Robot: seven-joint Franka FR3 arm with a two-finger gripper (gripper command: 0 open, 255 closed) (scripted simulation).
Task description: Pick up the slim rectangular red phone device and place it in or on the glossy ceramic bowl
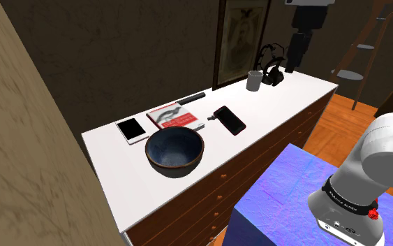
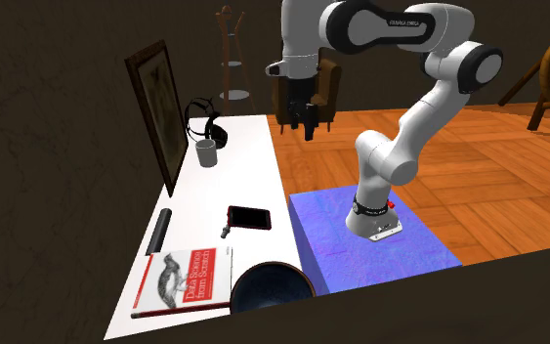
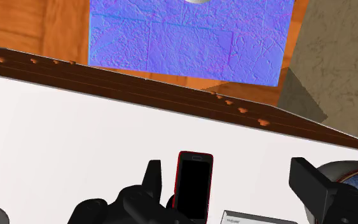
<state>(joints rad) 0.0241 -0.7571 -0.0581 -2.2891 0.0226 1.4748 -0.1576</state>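
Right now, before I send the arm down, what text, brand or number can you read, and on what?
"Data Science from Scratch": just readable, on the red band of the white-and-red book.
Lettering on the white arm's dark upper joint: too small to read.
Print on the arm's dark base ring: too blurred to read.
Slim red-edged black phone, glossy dark blue bowl: no text.

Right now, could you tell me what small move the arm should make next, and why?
Probably lower the open gripper toward the red phone, shifting to centre over it. The gripper hangs well above the white tabletop, holding nothing, and the phone lies flat and untouched, apart from the bowl.
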